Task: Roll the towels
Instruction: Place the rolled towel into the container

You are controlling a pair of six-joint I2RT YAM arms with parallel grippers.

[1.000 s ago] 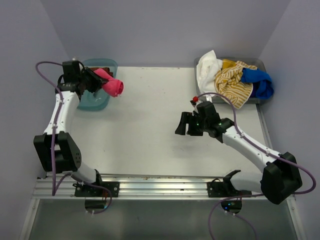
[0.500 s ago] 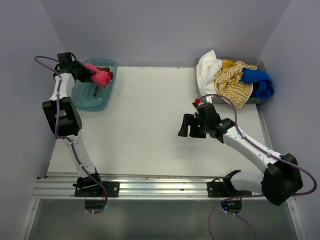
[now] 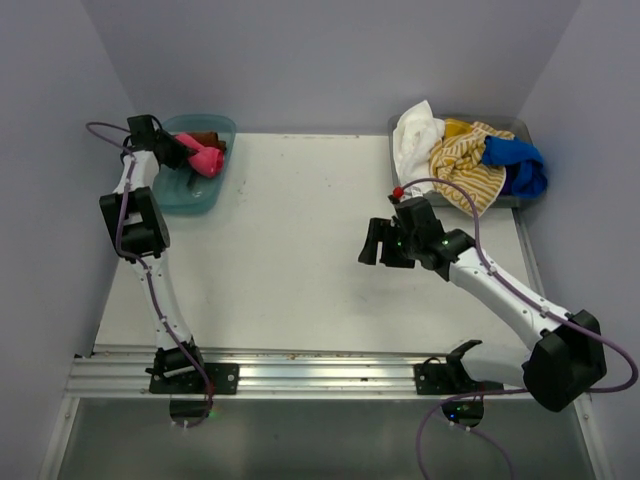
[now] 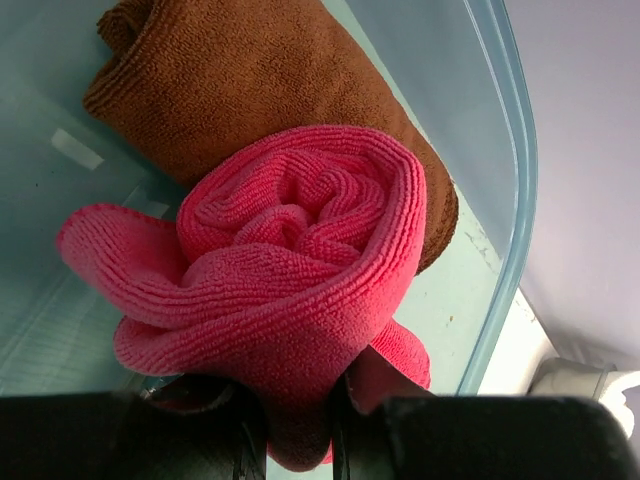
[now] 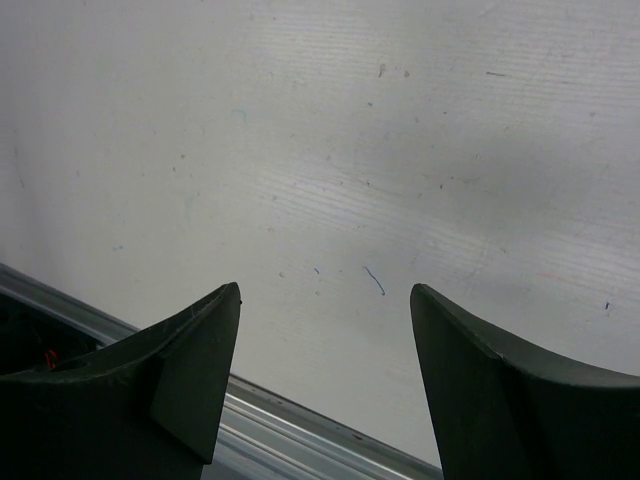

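My left gripper [image 3: 183, 156] is shut on a rolled hot pink towel [image 3: 206, 160], holding it inside the teal tray [image 3: 192, 197] at the far left. In the left wrist view the pink roll [image 4: 290, 290] fills the middle and lies against a rolled rust-brown towel [image 4: 250, 90] in the tray. My left gripper [image 4: 298, 440] pinches the roll's lower edge. My right gripper [image 3: 380, 243] is open and empty above the bare table, right of centre. White [image 3: 413, 140], yellow-striped [image 3: 467, 160] and blue [image 3: 515, 160] towels lie heaped in a grey bin at the far right.
The grey bin [image 3: 523, 128] stands at the back right corner. The teal tray's rim [image 4: 510, 200] runs along the right of the left wrist view. A metal rail [image 3: 320, 372] crosses the table's near edge. Purple walls close in left, right and behind.
My left gripper has carried the pink towel roll from beside the tray's right rim into the tray, next to the brown towel. My right gripper has drifted slightly right and away.
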